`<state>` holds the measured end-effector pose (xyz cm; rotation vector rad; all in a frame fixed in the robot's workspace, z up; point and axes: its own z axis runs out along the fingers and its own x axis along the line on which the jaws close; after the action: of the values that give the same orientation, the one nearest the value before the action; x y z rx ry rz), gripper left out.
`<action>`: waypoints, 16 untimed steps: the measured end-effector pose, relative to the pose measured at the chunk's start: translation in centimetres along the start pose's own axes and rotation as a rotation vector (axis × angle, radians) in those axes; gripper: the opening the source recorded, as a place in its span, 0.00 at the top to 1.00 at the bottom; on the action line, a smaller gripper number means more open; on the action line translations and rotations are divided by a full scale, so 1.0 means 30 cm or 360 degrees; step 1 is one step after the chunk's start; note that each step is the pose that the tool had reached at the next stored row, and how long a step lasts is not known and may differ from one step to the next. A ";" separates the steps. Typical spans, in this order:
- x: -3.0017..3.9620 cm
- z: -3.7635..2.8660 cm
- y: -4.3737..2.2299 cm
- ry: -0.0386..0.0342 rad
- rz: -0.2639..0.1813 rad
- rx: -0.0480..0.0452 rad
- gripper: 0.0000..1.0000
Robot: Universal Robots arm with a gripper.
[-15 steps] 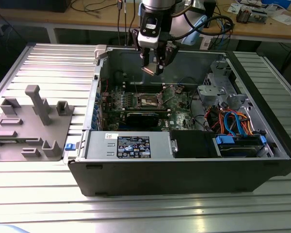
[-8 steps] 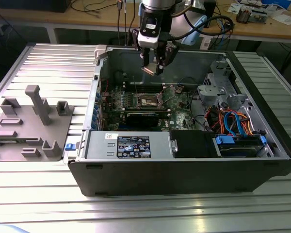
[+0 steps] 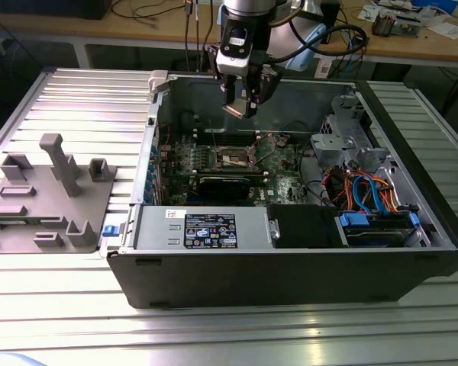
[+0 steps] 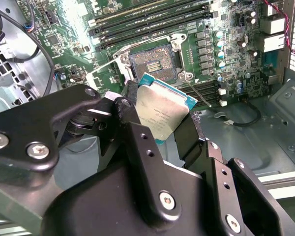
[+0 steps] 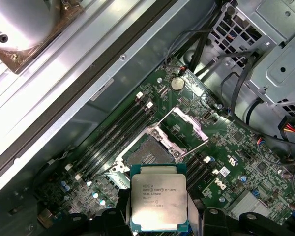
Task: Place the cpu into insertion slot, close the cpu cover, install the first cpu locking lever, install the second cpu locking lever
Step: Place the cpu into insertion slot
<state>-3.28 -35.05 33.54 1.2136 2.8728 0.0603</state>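
Observation:
My gripper (image 3: pixel 239 107) is shut on the cpu (image 3: pixel 237 110), a small square chip with a silvery top. It hangs above the open computer case, over the back part of the green board. In both wrist views the black fingers (image 4: pixel 127 110) clamp the cpu (image 4: pixel 162 110) by two opposite edges. The cpu (image 5: pixel 157 201) is well above the board. The insertion slot (image 5: pixel 145 156) lies open below it with its dark centre bare, and it also shows from outside as the insertion slot (image 3: pixel 235 158). The cpu cover (image 5: pixel 188 125) stands swung up beside the socket.
Dark memory slots (image 5: pixel 113 137) run alongside the socket. A black card (image 3: pixel 225 185) and the grey power supply (image 3: pixel 202 227) sit nearer the case front. A drive cage with coloured cables (image 3: pixel 366 191) fills the exterior view's right. A grey fixture (image 3: pixel 53 191) rests on the table at the left.

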 end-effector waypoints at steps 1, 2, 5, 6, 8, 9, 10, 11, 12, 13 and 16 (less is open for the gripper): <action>0.000 0.000 0.000 0.0000 0.0002 0.0000 0.46; 0.000 0.000 0.000 0.0000 0.0003 0.0000 0.46; 0.000 0.000 0.000 0.0000 0.0007 0.0000 0.46; 0.000 0.000 0.000 0.0000 0.0009 0.0000 0.46; 0.000 0.000 0.000 0.0000 0.0012 0.0000 0.46; 0.000 0.000 0.000 -0.0001 0.0013 0.0000 0.46; 0.000 0.000 0.000 -0.0001 0.0015 0.0000 0.46; 0.000 0.000 0.000 -0.0001 0.0017 0.0000 0.46; 0.000 0.000 0.000 -0.0001 0.0019 0.0000 0.46; 0.000 0.000 0.000 -0.0001 0.0021 0.0000 0.46; 0.000 0.000 0.000 -0.0001 0.0027 0.0000 0.46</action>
<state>-3.28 -35.05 33.54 1.2382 2.8620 0.0600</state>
